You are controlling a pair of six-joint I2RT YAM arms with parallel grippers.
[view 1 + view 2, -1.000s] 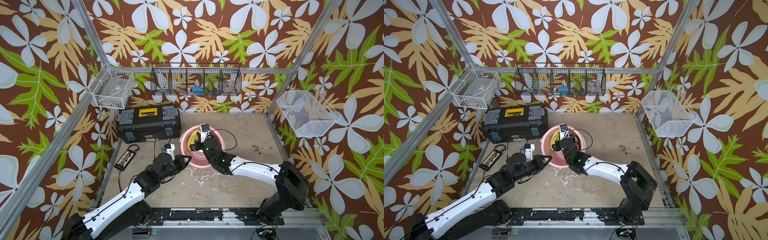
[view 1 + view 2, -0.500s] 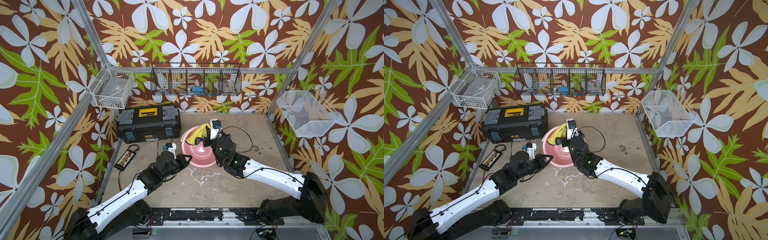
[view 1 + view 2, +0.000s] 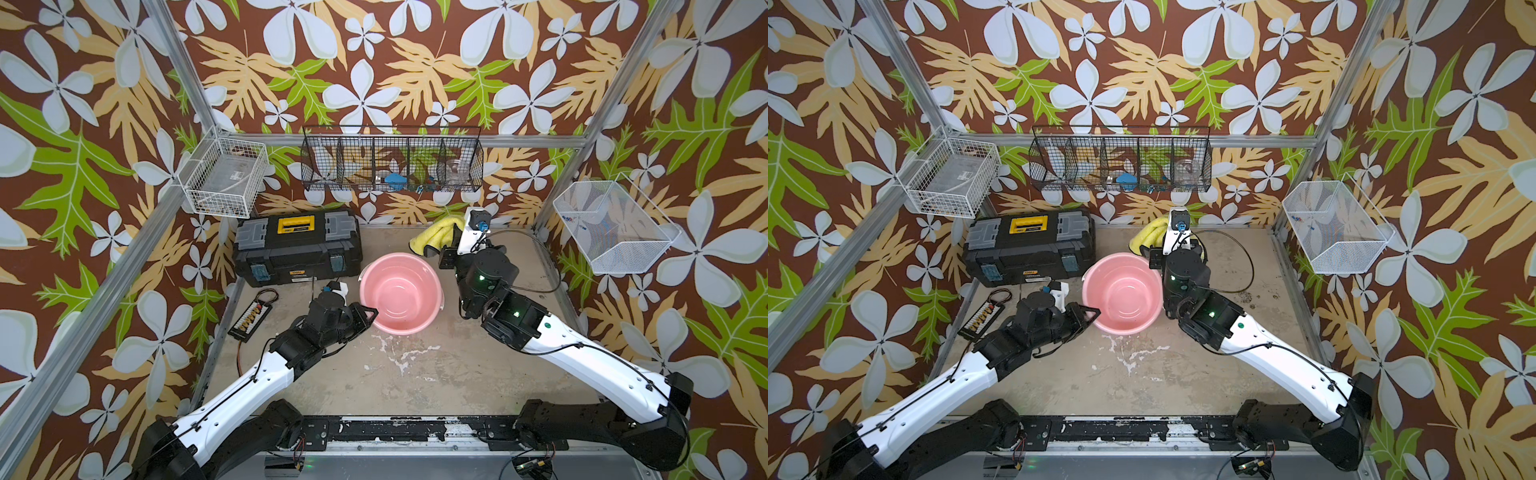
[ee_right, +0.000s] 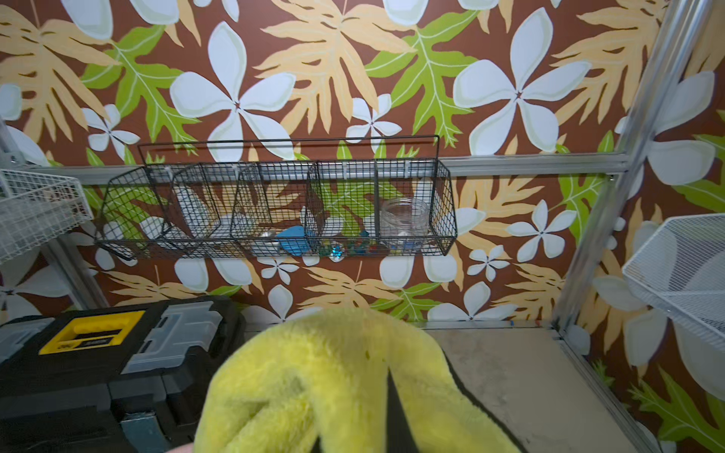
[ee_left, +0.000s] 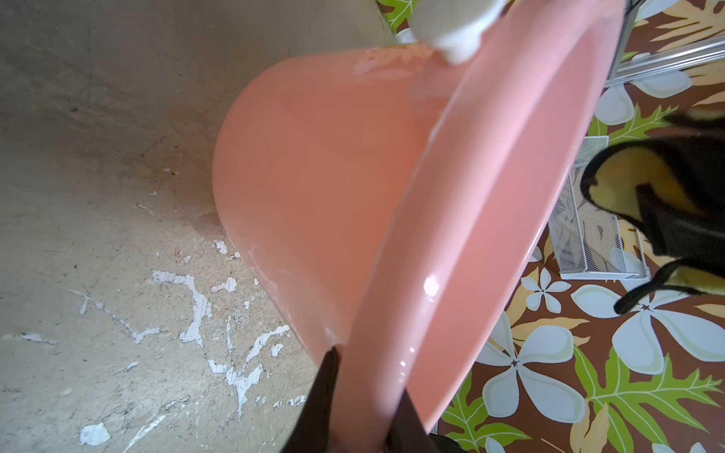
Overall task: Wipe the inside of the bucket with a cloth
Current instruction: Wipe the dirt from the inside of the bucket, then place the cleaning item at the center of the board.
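Bucket (image 3: 401, 297) rim pinched in left jaws, right jaws clamping cloth (image 3: 434, 237) beyond far rim

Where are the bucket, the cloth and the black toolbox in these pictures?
bucket (image 3: 401, 291): in a top view, on its bare inner floor.
cloth (image 3: 434, 237): in a top view, on its yellow folds.
black toolbox (image 3: 297, 242): in a top view, on its lid.

Pale pink bucket (image 3: 401, 299). At one o'clock from it, yellow cloth (image 3: 434, 236) edged black. At ten o'clock, black toolbox (image 3: 297, 249) with yellow handle and grey latches. Brown wallpaper (image 3: 374, 62) patterned with white flowers and green and tan leaves. Beige table (image 3: 415, 374) flecked white.
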